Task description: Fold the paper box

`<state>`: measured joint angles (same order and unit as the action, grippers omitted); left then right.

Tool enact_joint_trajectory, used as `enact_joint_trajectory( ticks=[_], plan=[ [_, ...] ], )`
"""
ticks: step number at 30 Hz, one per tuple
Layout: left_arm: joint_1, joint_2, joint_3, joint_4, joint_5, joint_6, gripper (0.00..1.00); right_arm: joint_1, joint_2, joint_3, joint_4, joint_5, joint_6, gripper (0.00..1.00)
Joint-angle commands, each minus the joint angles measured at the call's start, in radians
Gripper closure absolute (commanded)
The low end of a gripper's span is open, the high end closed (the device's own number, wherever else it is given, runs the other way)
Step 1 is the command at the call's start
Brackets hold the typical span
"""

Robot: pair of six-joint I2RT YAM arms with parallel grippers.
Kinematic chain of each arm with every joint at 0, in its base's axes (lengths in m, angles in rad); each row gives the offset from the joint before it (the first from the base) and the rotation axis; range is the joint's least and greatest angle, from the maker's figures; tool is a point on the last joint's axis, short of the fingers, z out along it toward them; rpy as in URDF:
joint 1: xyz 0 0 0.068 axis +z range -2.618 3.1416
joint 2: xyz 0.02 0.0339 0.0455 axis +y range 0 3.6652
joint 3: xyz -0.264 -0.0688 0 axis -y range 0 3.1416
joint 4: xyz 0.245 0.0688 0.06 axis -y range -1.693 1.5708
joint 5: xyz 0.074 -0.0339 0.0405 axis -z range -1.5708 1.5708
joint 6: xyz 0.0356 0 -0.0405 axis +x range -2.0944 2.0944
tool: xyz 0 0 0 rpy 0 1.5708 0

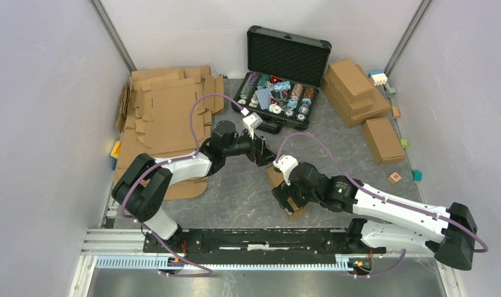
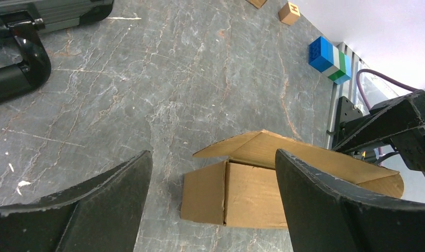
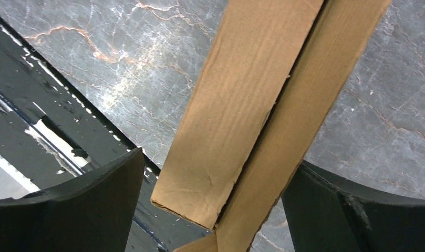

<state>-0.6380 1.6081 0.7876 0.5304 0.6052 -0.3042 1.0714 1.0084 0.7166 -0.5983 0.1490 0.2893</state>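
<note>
Two brown paper box (image 3: 241, 105) flaps between spread right fingers (image 3: 84, 210); left fingers (image 2: 94, 210) open, box ahead.

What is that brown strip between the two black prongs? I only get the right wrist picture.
Observer: A partly folded paper box. In the overhead view it rests on the grey table, in the middle near the front.
Operator: Is the other arm holding it?
Observer: No. The left gripper hangs open just beyond the box's far end and grips nothing.
Operator: Is the box closed up?
Observer: No. The left wrist view shows one flap tilted up above the body.
</note>
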Motion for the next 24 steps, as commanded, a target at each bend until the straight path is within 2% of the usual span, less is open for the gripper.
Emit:
enact_joint_trajectory(
  ticks=[1, 4, 8, 10, 16, 24],
  plan=[
    [0.008, -0.004, -0.011, 0.064, 0.010, -0.020, 0.07, 0.004, -0.009, 0.035, 0.039, -0.045, -0.009, 0.02],
    [0.009, -0.016, -0.018, 0.053, -0.010, -0.009, 0.07, 0.018, 0.039, 0.053, 0.006, -0.018, -0.001, 0.02],
    [0.009, -0.026, -0.036, 0.059, -0.021, -0.005, 0.07, 0.052, 0.109, 0.083, -0.081, 0.128, 0.033, 0.02],
    [0.009, -0.032, -0.038, 0.060, -0.025, -0.003, 0.07, 0.057, 0.109, 0.083, -0.094, 0.167, 0.040, 0.08],
    [0.011, -0.021, -0.040, 0.090, 0.012, -0.008, 0.08, 0.056, 0.042, 0.067, -0.056, 0.133, 0.023, 0.32],
    [0.008, -0.024, -0.050, 0.125, 0.062, -0.018, 0.08, 0.056, -0.009, 0.031, -0.051, 0.094, -0.036, 0.35]
  ],
)
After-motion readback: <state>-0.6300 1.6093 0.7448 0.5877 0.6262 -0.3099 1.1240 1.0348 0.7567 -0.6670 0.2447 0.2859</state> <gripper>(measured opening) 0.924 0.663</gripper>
